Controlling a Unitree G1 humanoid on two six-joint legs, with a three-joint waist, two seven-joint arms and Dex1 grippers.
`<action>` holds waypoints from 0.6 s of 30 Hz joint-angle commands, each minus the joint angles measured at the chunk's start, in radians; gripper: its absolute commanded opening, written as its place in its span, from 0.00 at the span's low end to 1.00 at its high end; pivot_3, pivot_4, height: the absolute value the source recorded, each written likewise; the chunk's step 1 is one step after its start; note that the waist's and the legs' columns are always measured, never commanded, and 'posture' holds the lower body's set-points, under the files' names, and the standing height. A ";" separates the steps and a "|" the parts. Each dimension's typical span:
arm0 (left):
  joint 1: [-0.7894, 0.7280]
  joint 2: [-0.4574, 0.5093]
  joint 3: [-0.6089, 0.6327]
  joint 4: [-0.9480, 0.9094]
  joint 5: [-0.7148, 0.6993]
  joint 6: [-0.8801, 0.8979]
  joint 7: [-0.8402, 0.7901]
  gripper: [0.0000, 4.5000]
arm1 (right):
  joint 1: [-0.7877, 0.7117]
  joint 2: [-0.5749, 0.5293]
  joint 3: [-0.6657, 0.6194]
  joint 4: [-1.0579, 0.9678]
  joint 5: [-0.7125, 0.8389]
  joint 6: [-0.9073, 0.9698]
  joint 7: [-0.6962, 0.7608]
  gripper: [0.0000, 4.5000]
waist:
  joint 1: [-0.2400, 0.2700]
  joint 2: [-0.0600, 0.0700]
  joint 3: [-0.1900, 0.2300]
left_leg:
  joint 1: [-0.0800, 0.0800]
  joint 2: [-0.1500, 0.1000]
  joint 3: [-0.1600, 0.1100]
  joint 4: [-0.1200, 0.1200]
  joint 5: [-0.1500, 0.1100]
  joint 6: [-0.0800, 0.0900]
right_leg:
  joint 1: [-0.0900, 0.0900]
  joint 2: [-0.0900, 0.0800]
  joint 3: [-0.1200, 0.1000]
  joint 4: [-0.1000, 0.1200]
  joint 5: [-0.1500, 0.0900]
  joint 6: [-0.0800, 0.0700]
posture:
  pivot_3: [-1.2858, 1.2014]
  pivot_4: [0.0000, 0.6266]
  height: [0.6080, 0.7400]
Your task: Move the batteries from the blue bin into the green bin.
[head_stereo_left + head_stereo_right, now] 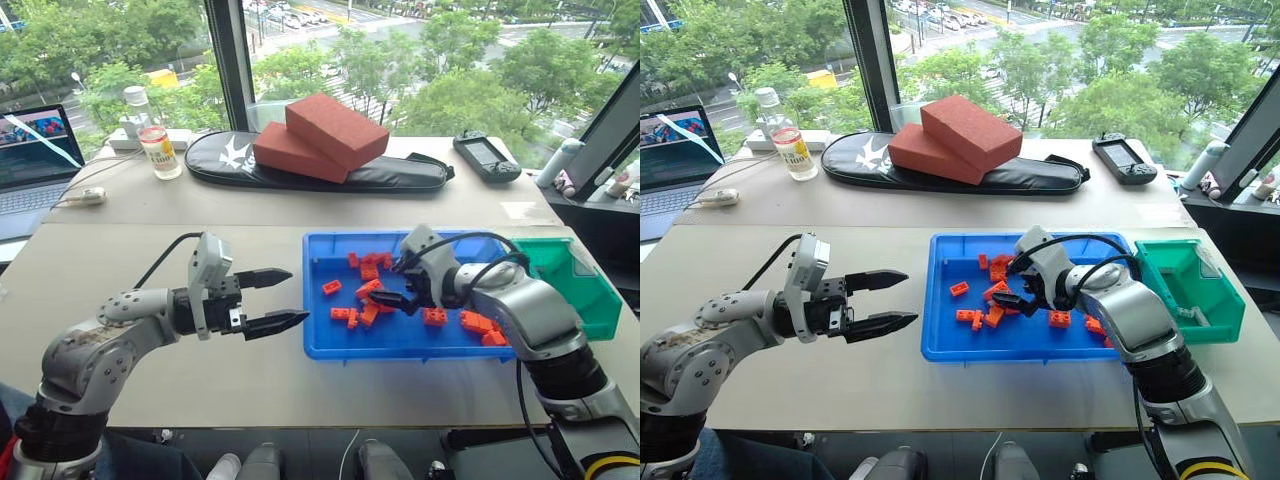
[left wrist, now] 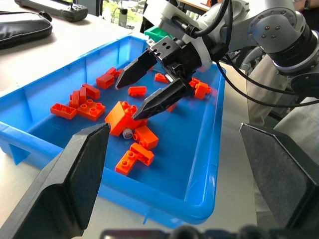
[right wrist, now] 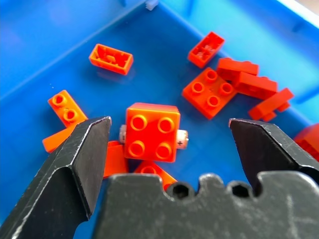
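The blue bin (image 1: 400, 347) lies on the table right of centre, strewn with orange toy bricks. One battery (image 3: 183, 139) shows in it, silvery and lying flat, mostly covered by an orange four-stud brick (image 3: 152, 132); its end also peeks out from the brick pile (image 2: 128, 133). My right gripper (image 1: 386, 300) hangs open just above that brick, one finger on each side, touching nothing. The green bin (image 1: 575, 280) stands against the blue bin's right end. My left gripper (image 1: 297, 296) is open and empty, held level over the table left of the blue bin, pointing at it.
At the back of the table a black bag (image 1: 320, 165) carries two large red blocks (image 1: 320, 135). A bottle (image 1: 160, 150) and a laptop (image 1: 35, 155) are at the far left, a handheld controller (image 1: 487, 157) at the far right.
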 commanded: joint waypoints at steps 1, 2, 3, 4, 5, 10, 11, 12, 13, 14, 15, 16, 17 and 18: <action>-0.005 0.002 0.015 -0.026 -0.013 -0.003 0.001 1.00 | -0.015 0.009 -0.021 -0.014 0.000 -0.010 0.001 0.77 | -0.002 0.000 0.000 | 0.000 0.000 0.000 0.000 0.000 0.000 | 0.000 0.000 0.000 0.000 0.000 0.000 | 0.52 0.24 1.00; -0.005 0.002 0.014 -0.025 -0.012 -0.004 0.001 1.00 | -0.014 0.008 -0.019 -0.016 -0.001 -0.014 0.005 0.68 | -0.001 0.000 0.000 | 0.000 0.000 0.000 0.000 0.000 0.000 | 0.000 0.000 0.000 0.000 0.000 0.000 | 0.52 0.24 1.00; -0.005 0.001 0.013 -0.025 -0.011 -0.005 0.001 1.00 | -0.014 0.007 -0.017 -0.018 -0.003 -0.017 0.008 0.60 | -0.001 0.000 0.000 | 0.000 0.000 0.000 0.000 0.000 0.000 | 0.000 0.000 0.000 0.000 0.000 0.000 | 0.52 0.24 1.00; -0.005 0.001 0.011 -0.024 -0.007 -0.008 0.001 1.00 | -0.014 0.008 -0.018 -0.018 -0.003 -0.018 0.008 0.54 | -0.001 0.000 0.000 | 0.000 0.000 0.000 0.000 0.000 0.000 | 0.000 0.000 0.000 0.000 0.000 0.000 | 0.52 0.24 1.00; -0.005 0.000 0.011 -0.024 -0.005 -0.009 0.002 1.00 | -0.014 0.011 -0.021 -0.020 -0.001 -0.021 0.010 0.46 | -0.001 0.000 0.000 | 0.000 0.000 0.000 0.000 0.000 0.000 | 0.000 0.000 0.000 0.000 0.000 0.000 | 0.52 0.24 1.00; -0.002 0.001 0.012 -0.025 -0.004 -0.009 0.003 1.00 | -0.030 0.029 -0.100 -0.043 0.040 -0.010 0.011 0.32 | -0.002 0.000 0.000 | 0.000 0.000 0.000 0.000 0.000 0.000 | 0.000 0.000 0.000 0.000 0.000 0.000 | 0.52 0.24 1.00; -0.001 0.002 0.013 -0.026 -0.003 -0.010 0.003 1.00 | -0.038 0.028 -0.138 -0.049 0.053 -0.012 0.007 0.32 | -0.001 0.000 0.000 | 0.000 0.000 0.000 0.000 0.000 0.000 | 0.000 0.000 0.000 0.000 0.000 0.000 | 0.52 0.24 1.00; 0.001 0.003 0.013 -0.027 -0.003 -0.010 0.003 1.00 | -0.044 0.022 -0.178 -0.057 0.059 -0.022 0.000 0.32 | -0.001 0.000 0.000 | 0.000 0.000 0.000 0.000 0.000 0.000 | 0.000 0.000 0.000 0.000 0.000 0.000 | 0.52 0.24 1.00; 0.003 0.005 0.015 -0.029 -0.003 -0.009 0.003 1.00 | -0.048 0.009 -0.219 -0.065 0.068 -0.025 -0.005 0.32 | -0.001 0.000 0.000 | 0.000 0.000 0.000 0.000 0.000 0.000 | 0.000 0.000 0.000 0.000 0.000 0.000 | 0.52 0.24 1.00; 0.006 0.006 0.017 -0.033 -0.005 -0.008 0.003 1.00 | -0.049 -0.009 -0.258 -0.071 0.075 -0.019 -0.007 0.32 | 0.000 0.000 0.000 | 0.000 0.000 0.000 0.000 0.000 0.000 | 0.000 0.000 0.000 0.000 0.000 0.000 | 0.52 0.24 1.00; 0.009 0.008 0.020 -0.035 -0.007 -0.008 0.003 1.00 | -0.048 -0.027 -0.290 -0.072 0.079 -0.008 -0.011 0.32 | 0.000 0.000 0.000 | 0.000 -0.001 0.000 0.000 0.000 0.000 | 0.000 0.000 0.000 0.000 0.000 0.000 | 0.52 0.24 1.00; 0.011 0.008 0.021 -0.036 -0.008 -0.007 0.003 1.00 | -0.039 -0.059 -0.318 -0.064 0.072 -0.005 -0.013 0.32 | 0.003 0.000 0.000 | 0.000 -0.001 0.000 0.000 0.000 0.000 | 0.000 0.000 0.000 0.000 0.000 0.000 | 0.52 0.24 1.00; 0.012 0.009 0.022 -0.036 -0.008 -0.007 0.003 1.00 | -0.025 -0.090 -0.331 -0.056 0.060 -0.011 -0.013 0.32 | 0.006 0.000 0.000 | 0.000 -0.001 -0.001 0.000 0.000 0.000 | 0.000 0.000 0.000 0.000 0.000 0.000 | 0.52 0.24 1.00; 0.013 0.010 0.022 -0.036 -0.007 -0.007 0.003 1.00 | -0.015 -0.111 -0.336 -0.050 0.052 -0.016 -0.014 0.32 | 0.008 0.000 0.000 | 0.000 -0.001 -0.001 0.000 0.000 0.000 | 0.000 0.000 -0.001 0.000 0.000 0.000 | 0.52 0.24 1.00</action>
